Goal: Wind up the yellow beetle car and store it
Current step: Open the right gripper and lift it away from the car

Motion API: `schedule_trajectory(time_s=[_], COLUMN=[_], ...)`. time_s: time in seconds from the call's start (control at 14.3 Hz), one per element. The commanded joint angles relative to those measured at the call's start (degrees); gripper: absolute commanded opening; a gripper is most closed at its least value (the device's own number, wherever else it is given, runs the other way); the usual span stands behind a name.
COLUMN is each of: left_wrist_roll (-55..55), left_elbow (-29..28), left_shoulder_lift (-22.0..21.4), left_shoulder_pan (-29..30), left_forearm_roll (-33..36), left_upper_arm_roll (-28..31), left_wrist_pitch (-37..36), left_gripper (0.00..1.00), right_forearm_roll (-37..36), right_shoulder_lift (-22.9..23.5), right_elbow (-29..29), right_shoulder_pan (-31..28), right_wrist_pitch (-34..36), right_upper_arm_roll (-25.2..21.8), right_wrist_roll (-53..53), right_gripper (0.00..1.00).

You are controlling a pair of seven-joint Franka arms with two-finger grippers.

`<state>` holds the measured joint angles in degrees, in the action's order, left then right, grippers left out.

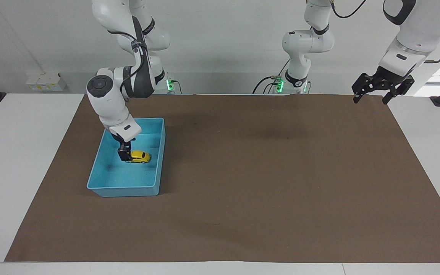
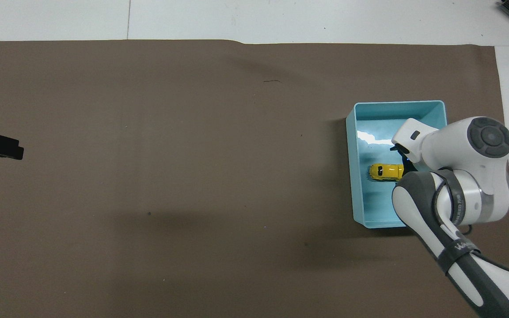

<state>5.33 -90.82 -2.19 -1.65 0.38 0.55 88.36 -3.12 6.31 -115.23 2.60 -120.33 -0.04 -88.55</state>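
Counter (image 1: 243, 214) with brown mat; blue bin (image 1: 101, 179) at right arm's end. Step judged: storing, release stage. Yellow beetle car (image 1: 140, 156) sits on bin floor, upright. Right arm bent over bin, wrist angled down; right end effector (image 1: 123, 154) low inside bin, just beside car's end; fingers stand wide open, not gripping car. Next move likely calls for straight lift clear of bin walls without nudging car. Left end effector (image 1: 371, 96) waits raised over mat's edge, fingers spread, holding nothing.
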Motion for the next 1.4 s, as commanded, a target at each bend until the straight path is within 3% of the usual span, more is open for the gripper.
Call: schedule_trajectory(time_s=[0.0,0.28,0.7,1.33], left_wrist_roll=[-0.06,-0.06,-0.06,-0.06], left_elbow=[0.55,0.64,0.64,0.64], left_shoulder_lift=[0.17,0.26,0.17,0.17], left_shoulder_pan=[1.21,1.21,1.21,1.21], left_forearm_roll=[-0.73,-0.73,-0.73,-0.73], left_upper_arm_roll=[-0.64,-0.64,-0.64,-0.64], left_wrist_pitch=[-0.29,-0.29,-0.29,-0.29], left_gripper=[1.00,1.00,1.00,1.00], right_forearm_roll=[0.75,0.75,0.75,0.75], right_shoulder_lift=[-1.21,-2.79,-6.57,-7.28], right_elbow=[4.21,8.26,8.61,10.46], right_shoulder_pan=[-0.93,-1.11,-1.20,-1.81], right_wrist_pitch=[5.87,10.72,11.34,12.92], right_upper_arm_roll=[0.65,0.56,0.21,-0.23], right_wrist_roll=[2.33,6.27,12.69,22.78], right_gripper=[1.00,1.00,1.00,1.00])
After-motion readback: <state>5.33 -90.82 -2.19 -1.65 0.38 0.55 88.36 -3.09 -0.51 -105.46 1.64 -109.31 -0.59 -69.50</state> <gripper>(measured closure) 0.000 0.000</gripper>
